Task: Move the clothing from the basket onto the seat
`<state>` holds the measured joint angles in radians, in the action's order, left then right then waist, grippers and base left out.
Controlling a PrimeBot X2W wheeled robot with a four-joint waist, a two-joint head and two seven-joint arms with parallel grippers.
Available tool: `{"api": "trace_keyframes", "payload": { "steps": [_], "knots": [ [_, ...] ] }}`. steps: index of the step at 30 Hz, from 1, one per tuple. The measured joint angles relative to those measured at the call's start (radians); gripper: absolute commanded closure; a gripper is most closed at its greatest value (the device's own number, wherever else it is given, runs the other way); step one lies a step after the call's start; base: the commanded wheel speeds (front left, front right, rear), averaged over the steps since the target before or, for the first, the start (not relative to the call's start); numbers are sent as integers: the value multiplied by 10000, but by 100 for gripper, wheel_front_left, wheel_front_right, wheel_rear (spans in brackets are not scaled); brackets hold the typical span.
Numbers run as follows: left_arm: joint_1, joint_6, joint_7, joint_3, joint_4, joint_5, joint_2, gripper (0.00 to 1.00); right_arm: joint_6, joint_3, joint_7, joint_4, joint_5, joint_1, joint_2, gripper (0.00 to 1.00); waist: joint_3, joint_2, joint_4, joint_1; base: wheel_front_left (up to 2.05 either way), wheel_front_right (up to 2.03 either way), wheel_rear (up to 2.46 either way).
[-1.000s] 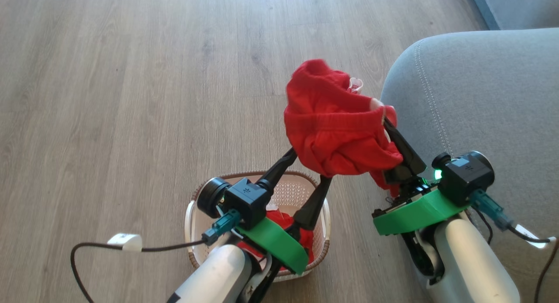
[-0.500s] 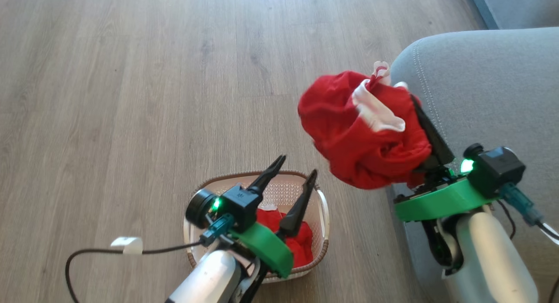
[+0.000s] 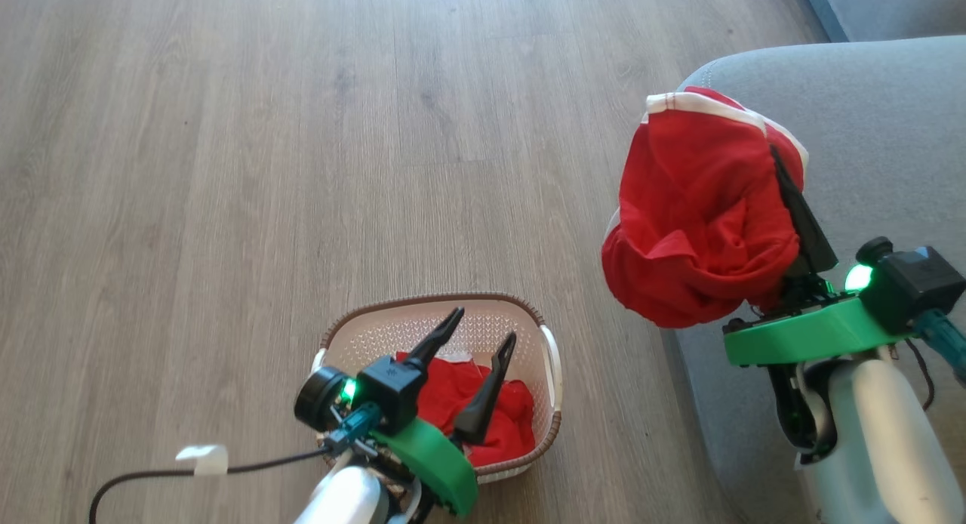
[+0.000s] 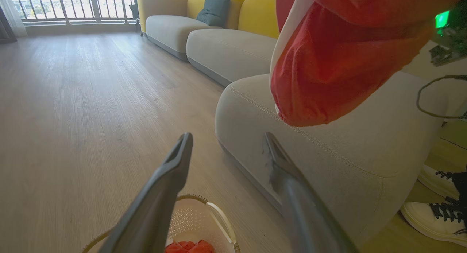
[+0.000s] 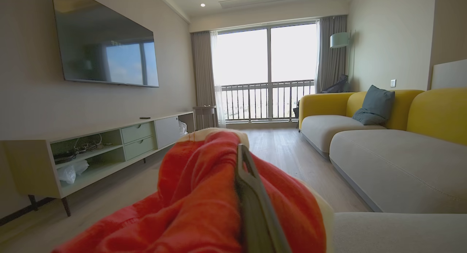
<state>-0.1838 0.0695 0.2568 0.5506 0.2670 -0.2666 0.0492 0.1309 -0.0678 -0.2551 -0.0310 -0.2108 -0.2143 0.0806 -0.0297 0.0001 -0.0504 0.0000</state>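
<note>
- Head view: the right claw (image 3: 781, 177) was clamped on a red garment (image 3: 694, 222), one dark finger showing along its right side and the other buried in the folds.
- The red garment hung in the air over the near corner of the seat (image 3: 868, 116), partly above the floor (image 3: 226, 169). That height looked chosen so the cloth would clear the cushion edge before being let go.
- It was bright red and softly bunched at the bottom, with a white band running along its top edge.
- The left claw (image 3: 486, 324) hovered over the basket (image 3: 423, 301) with its fingers spread and nothing between them, probably waiting to reach for the next piece.
- The other clothing (image 3: 513, 426) lay crumpled in the bottom of the basket, red with a hint of white.
- Left wrist view: both fingers stood wide apart. Below them were the basket's rim, a white handle and a scrap of red.
- The lifted garment sagged like a pouch above the seat's stitched edge, not touching it. A person's shoe (image 4: 434, 213) stood beside the seat.
- Right wrist view: red fabric was heaped around the one finger in sight, with white trim at the crest. The seat's grey cushion lay just below to the right, and a grey and yellow sofa (image 5: 383, 151) stood beyond.
</note>
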Motion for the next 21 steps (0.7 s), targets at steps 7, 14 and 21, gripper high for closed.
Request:
{"api": "trace_keyframes", "payload": {
  "steps": [7, 14, 21],
  "knots": [
    [459, 326, 0, -161, 10, 311, 8, 0, 0, 320, 0, 90, 2, 1, 38, 100, 14, 0, -9, 0, 0, 0, 0],
    [818, 506, 0, -313, 121, 568, 8, 0, 0, 474, 0, 128, 4, 2, 40, 100, 20, 0, -108, 0, 0, 0, 0],
    [896, 522, 0, -359, 107, 585, 10, 0, 0, 610, 0, 128, 36, 3, 50, 100, -34, 0, -351, 0, 0, 0, 0]
  ]
}}
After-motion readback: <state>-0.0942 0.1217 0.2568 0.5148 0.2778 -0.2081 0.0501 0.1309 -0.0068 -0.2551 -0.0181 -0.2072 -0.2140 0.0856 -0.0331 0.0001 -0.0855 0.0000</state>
